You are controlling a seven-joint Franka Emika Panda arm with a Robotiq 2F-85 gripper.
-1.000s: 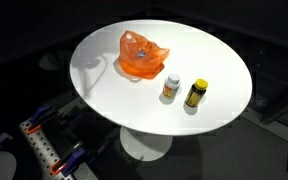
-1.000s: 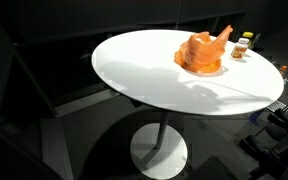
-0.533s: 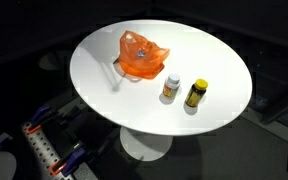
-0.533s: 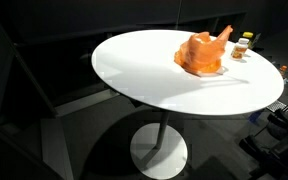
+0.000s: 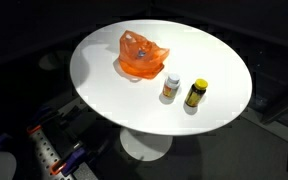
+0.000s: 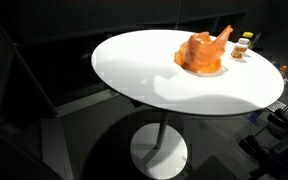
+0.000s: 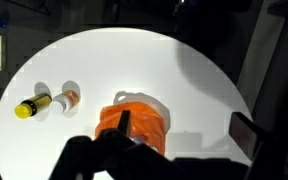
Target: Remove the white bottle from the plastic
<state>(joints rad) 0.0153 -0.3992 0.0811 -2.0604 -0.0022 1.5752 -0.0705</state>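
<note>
Orange plastic (image 5: 141,56) lies crumpled near one edge of the round white surface (image 5: 104,95). White bottle (image 5: 171,87) stands upright outside it, just beside, with a yellow bottle (image 5: 195,94) alongside. Tool (image 7: 122,138) shows only as a dark shape over the plastic, and it is fully open and holds nothing.

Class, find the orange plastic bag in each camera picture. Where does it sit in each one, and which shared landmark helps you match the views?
In an exterior view: the orange plastic bag lies in the upper centre of the picture, on the tabletop.
In an exterior view: it lies right of centre, towards the table's right side.
Wrist view: it lies in the lower centre.
Shared landmark: the round white table under it.
</note>
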